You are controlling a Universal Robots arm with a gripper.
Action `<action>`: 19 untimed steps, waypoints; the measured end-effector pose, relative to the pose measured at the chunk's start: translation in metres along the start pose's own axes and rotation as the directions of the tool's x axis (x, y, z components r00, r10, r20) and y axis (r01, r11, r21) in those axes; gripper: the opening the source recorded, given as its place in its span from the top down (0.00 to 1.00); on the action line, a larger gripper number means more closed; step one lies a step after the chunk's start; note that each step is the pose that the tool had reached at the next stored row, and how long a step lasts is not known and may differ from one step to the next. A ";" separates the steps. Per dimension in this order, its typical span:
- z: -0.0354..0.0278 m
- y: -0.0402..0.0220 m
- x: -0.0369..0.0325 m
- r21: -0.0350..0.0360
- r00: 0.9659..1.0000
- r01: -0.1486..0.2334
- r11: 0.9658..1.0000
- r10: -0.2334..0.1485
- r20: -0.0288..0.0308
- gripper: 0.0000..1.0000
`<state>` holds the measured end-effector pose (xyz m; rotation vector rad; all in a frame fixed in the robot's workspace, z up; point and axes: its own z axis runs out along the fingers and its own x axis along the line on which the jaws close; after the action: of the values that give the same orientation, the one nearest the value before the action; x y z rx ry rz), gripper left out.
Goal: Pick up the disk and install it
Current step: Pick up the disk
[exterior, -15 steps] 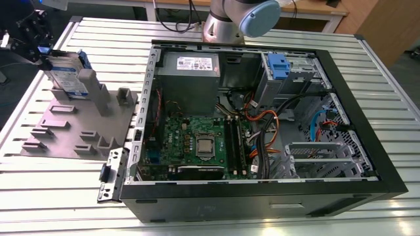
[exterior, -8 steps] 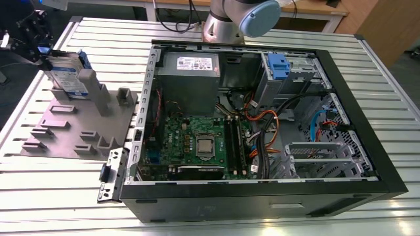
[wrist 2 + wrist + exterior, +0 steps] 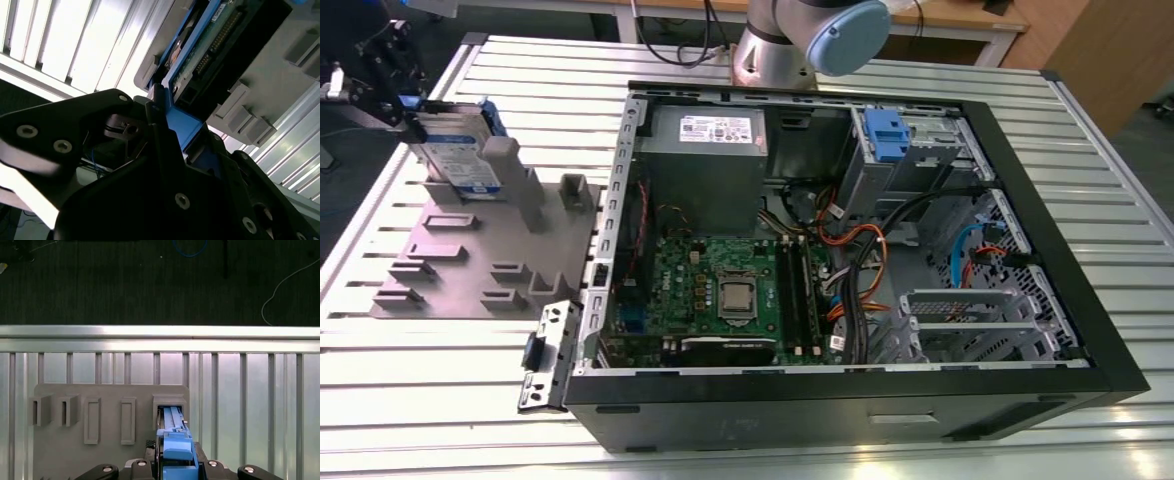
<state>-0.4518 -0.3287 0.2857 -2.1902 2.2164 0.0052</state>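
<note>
I have the end effector [image 3: 419, 122] over the counter's [image 3: 427, 400] edge on the exterior view's left, toward the far corner. It is clenched on the disk [image 3: 460, 160]. In the second wrist view a black finger [image 3: 156, 112] presses against the blue carrier frame of the disk [image 3: 186, 127], and I can see the drive's circuit-board side beyond it. In the first wrist view the blue frame of the disk [image 3: 174, 442] sits between the end effector's black parts.

The disk stands upright on edge, its lower end in a slot of the grey fixture plate [image 3: 467, 245], and its white-and-blue label faces the exterior camera. In the first wrist view the fixture plate [image 3: 60, 452] shows a row of rectangular pockets, and the disk occupies the end one. Just past the plate is the counter's edge, with dark floor [image 3: 150, 280] beyond.

Across the middle of the counter lies the open computer case [image 3: 854, 405], just beside the fixture plate. Inside it I see the green motherboard [image 3: 720, 290], a grey metal box with a white sticker [image 3: 707, 140] toward the far edge, and a blue plastic clip [image 3: 887, 135] by the drive bays. The arm's base [image 3: 781, 45] stands at the far edge, behind the case.
</note>
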 end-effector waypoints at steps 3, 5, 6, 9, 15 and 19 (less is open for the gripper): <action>0.0000 0.0000 0.0000 0.000 1.000 0.000 1.000 0.000 0.000 0.63; 0.0000 0.0000 0.0000 0.000 1.000 0.000 1.000 0.000 0.000 0.63; 0.0000 0.0000 0.0000 0.000 1.000 0.000 1.000 0.000 0.000 0.63; 0.0000 0.0000 0.0000 0.000 1.000 0.000 1.000 0.000 0.000 0.63; 0.0000 0.0000 0.0000 0.000 1.000 0.000 1.000 0.000 0.000 0.55; 0.0000 0.0000 0.0000 0.000 1.000 0.000 1.000 0.000 0.000 0.55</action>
<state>-0.4518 -0.3287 0.2857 -2.1899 2.2167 0.0053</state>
